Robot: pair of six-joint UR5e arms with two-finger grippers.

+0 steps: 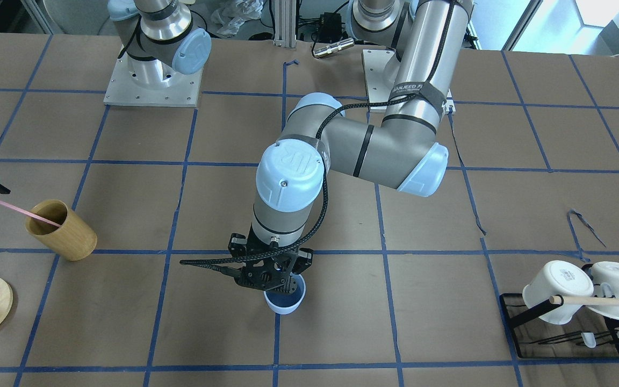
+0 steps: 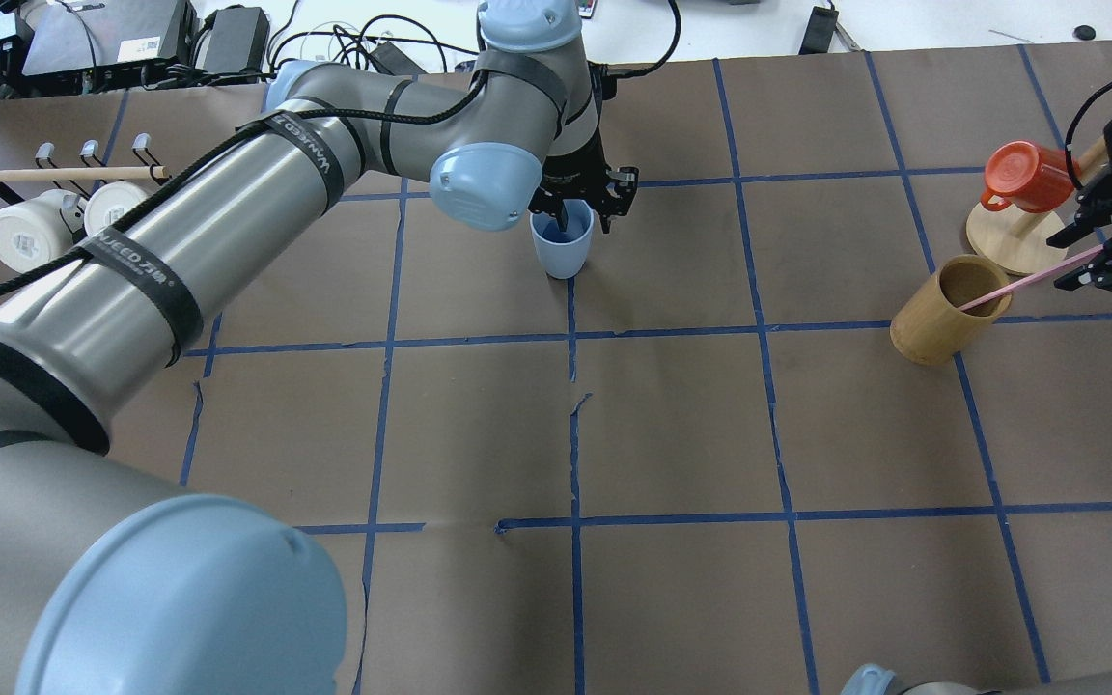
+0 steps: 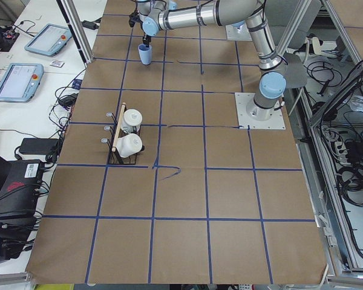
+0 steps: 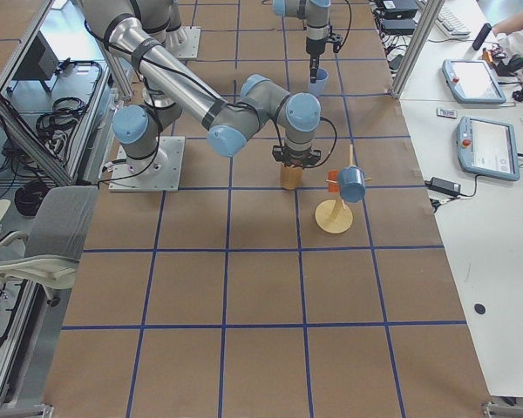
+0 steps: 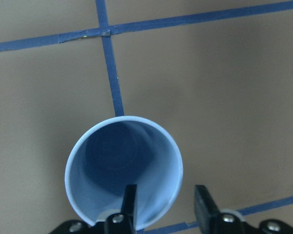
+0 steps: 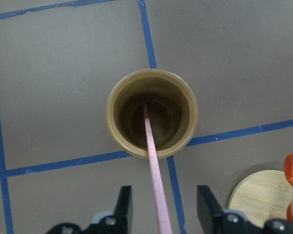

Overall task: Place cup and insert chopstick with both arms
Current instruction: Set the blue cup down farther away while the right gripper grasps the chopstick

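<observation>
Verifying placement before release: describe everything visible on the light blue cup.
The light blue tapered plastic-looking cup stands upright and empty, mouth up, on the brown paper-covered table, its base over a blue tape line. The left pincer straddles its rim, open: one finger inside, one outside, neither clearly pressing the wall. Nothing else touches it.

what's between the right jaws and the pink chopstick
Nothing visible. The pink chopstick lies in the gap between the right gripper's open jaws, touching neither, with its lower end inside the wooden cup.
</observation>
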